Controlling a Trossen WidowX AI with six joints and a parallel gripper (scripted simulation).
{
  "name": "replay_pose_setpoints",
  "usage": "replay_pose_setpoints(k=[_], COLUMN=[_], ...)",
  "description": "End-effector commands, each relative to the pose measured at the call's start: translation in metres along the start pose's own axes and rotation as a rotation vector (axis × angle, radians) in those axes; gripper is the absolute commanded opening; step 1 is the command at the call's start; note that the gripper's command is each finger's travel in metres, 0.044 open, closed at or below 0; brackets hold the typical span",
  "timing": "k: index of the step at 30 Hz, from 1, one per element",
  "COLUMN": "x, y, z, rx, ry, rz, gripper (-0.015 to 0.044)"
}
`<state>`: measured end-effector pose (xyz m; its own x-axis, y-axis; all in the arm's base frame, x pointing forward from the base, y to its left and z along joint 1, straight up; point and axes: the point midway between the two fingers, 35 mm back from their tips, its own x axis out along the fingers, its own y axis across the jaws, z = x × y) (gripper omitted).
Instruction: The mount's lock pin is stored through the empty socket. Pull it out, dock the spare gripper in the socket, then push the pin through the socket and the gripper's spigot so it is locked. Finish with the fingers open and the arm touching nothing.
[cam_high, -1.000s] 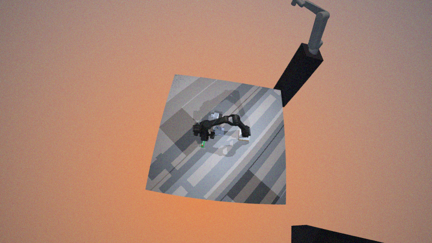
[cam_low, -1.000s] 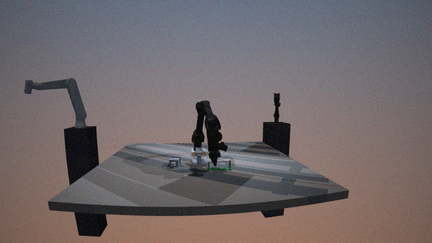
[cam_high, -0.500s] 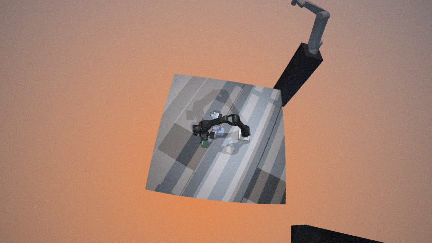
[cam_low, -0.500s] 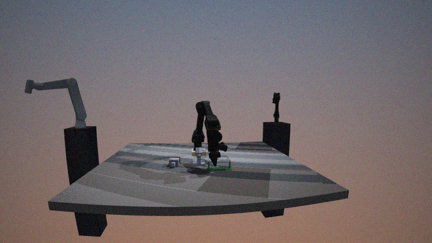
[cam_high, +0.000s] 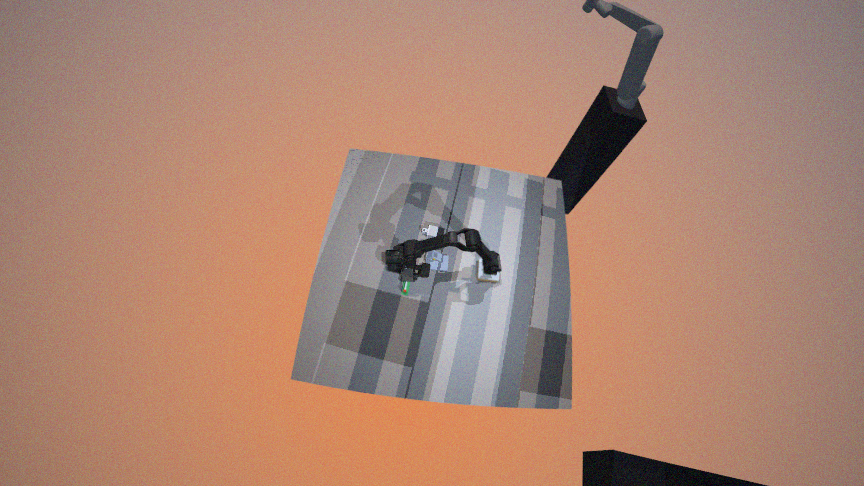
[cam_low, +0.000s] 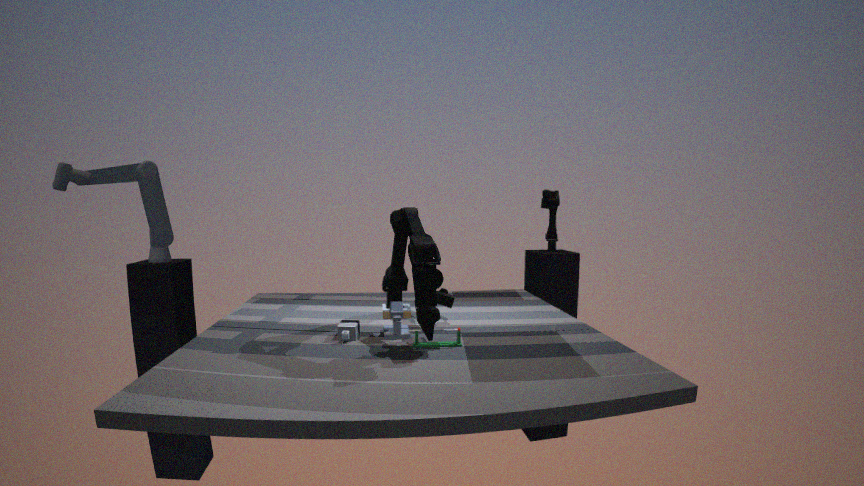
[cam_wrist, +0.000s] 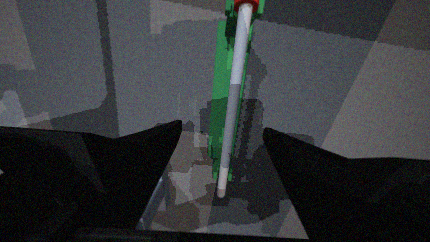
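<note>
Now the gripper (cam_wrist: 220, 150) is released, its dark fingers spread wide on either side of the pin (cam_wrist: 232, 100) without touching it. That pin, grey with a red head, lies along a green cradle (cam_wrist: 220, 95) on the worktop (cam_low: 531, 368), near the mount (cam_low: 396, 317).

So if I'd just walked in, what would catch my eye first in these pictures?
Probably the black arm bent over the middle of the grey striped table, its claw open and pointing down. Right between the fingers, in the wrist view, lies a long pale pin with a red cap, resting on a bright green cradle. Off the table's corner, a grey arm stands on a dark pillar.
</note>
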<state>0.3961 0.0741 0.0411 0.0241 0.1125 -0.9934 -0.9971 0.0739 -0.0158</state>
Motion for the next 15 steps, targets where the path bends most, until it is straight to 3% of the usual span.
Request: replay_pose_setpoints(k=[1,15], x=[-0.011,-0.042], y=[0.000,0.003], z=[0.001,0.004], rx=[0.000,0.001], ry=[0.000,0.002], rz=[-0.001,0.011], gripper=[0.0440,0.0440])
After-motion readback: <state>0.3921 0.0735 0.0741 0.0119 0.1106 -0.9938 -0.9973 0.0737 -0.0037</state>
